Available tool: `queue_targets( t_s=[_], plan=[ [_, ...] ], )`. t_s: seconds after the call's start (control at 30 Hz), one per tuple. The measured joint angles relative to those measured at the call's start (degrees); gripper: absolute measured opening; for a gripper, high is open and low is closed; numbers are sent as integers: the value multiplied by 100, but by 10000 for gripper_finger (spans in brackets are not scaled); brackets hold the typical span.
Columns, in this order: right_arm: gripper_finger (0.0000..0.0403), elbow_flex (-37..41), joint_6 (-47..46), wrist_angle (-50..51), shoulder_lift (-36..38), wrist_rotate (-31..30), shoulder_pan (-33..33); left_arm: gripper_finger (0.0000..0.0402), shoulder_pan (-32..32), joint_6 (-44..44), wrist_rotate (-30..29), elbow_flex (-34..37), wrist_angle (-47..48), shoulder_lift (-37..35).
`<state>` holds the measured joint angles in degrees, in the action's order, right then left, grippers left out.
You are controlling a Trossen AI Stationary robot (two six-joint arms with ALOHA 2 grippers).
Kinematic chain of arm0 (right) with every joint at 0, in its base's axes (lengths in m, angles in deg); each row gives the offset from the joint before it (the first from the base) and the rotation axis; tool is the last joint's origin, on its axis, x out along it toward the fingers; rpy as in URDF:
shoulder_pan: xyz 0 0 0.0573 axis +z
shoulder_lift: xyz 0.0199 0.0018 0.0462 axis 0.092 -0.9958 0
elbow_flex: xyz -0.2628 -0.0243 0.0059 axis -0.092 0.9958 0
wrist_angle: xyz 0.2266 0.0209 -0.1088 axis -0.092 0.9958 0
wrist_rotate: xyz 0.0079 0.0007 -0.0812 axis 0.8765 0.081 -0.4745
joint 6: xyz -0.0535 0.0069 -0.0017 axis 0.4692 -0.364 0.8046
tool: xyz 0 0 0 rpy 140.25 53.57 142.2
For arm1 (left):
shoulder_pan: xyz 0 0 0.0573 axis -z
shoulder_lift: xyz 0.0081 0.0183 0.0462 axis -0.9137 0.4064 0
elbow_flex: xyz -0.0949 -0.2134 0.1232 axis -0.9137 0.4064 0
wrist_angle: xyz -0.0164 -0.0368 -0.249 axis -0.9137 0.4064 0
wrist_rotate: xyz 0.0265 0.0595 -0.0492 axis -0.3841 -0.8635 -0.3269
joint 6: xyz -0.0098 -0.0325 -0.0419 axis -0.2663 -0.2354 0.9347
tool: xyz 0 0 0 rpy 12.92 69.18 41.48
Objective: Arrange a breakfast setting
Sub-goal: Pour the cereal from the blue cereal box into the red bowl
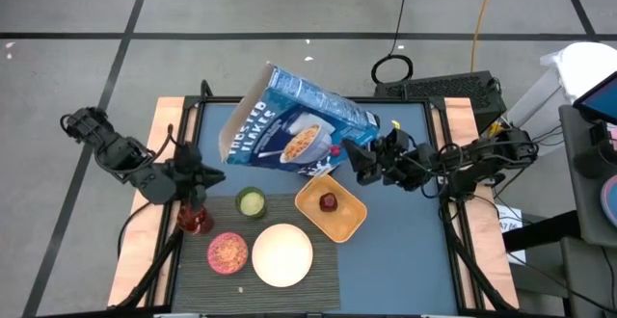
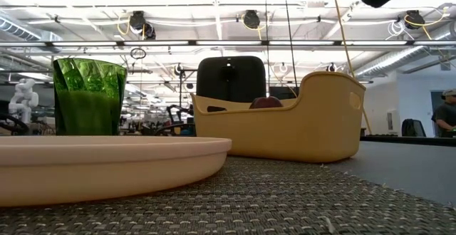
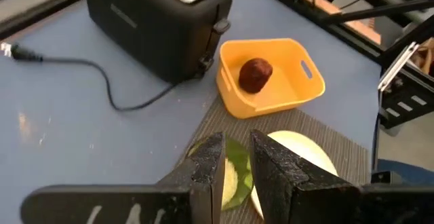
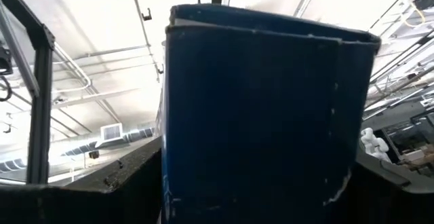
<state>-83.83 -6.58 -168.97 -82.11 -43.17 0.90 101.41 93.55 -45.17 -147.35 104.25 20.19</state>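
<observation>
One blue cereal box [image 1: 294,130] is the biggest thing on the table, held tilted above the far middle with its open top toward the left. The right gripper [image 1: 359,154] holds it by its bottom end, fingers spread wide and clamped against the box's sides; the right wrist view is filled by the box's dark blue face.

One dark ribbed placemat [image 1: 318,279] lies along the near edge. One black toaster [image 3: 159,20] stands on the blue table [image 1: 405,260], hidden under the box in the high view.

One yellow tray [image 1: 331,208] sits at the placemat's far right corner, with one dark red round item [image 1: 329,201] inside. One round white plate [image 1: 281,254] lies on the placemat, with one pink bowl [image 1: 228,251] just to its left.

One small green cup [image 1: 251,201] stands beyond the plate. One red glass [image 1: 196,220] stands at the placemat's left edge; the left gripper [image 1: 198,195] sits over it, fingers [image 3: 207,173] nearly together, and well above its rim.
</observation>
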Motion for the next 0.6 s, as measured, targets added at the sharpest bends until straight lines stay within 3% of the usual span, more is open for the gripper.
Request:
queue_targets(
  t_s=[0.27, 0.6],
  plan=[
    [313, 0, -4, 2, 0, 6, 4, 74, -507, -844, 10, 0, -678, -1],
    [313, -2, -4, 2, 0, 6, 4, 108, -1038, -1886, 1, 0, -1408, 89]
  ],
)
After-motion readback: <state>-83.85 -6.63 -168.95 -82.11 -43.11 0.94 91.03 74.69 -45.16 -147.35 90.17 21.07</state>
